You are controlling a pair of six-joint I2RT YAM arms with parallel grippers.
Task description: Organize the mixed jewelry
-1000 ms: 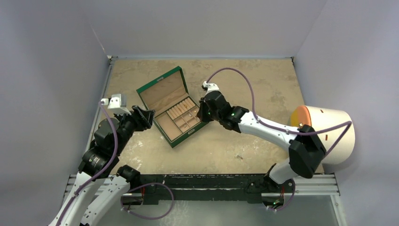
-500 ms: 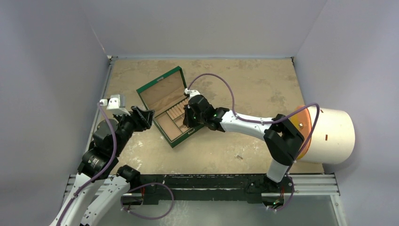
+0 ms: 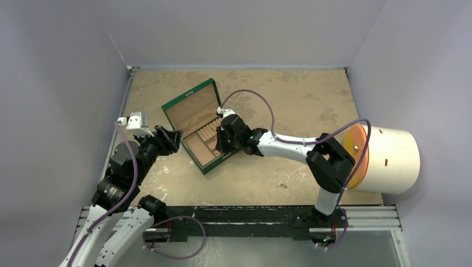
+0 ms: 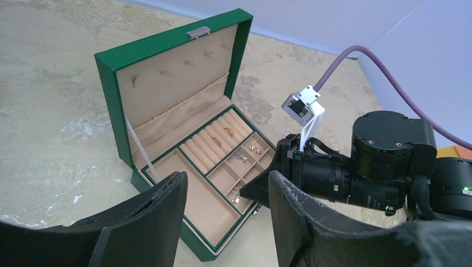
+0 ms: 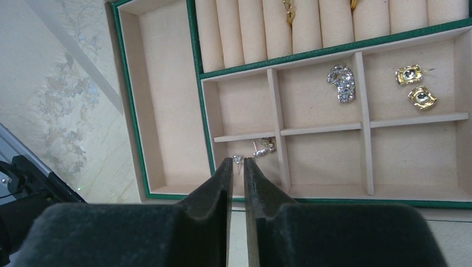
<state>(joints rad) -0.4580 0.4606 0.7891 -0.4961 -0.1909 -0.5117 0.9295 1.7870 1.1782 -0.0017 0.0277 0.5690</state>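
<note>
Right jaws pinched down to a thin slit, tips poised over the corner cell of the green jewelry box [image 5: 207, 111]. The silver studs [image 5: 262, 147] lie in that cell, one right at my tips, and I can't tell whether I've caught it or am merely over it. A second ago these jaws were out past the box's right edge. Now they're in over the divided section, a shade deeper than half a second back.

Further in, a crystal piece [image 5: 342, 82] sits in its own cell, the gold square earrings [image 5: 414, 86] in the cell beside it, and gold rings [image 5: 289, 14] are tucked in the ring rolls.

My right arm [image 3: 289, 146] stretches low across the table [image 3: 311, 100]. Its elbow has swung in leftward, off the white drum [image 3: 389, 158].

Left jaws spread wide, gripping nothing, hanging just off the box's near-left side and facing the open lid, exactly where they were. My left arm [image 3: 133, 161] stays folded by the table's left edge.
</note>
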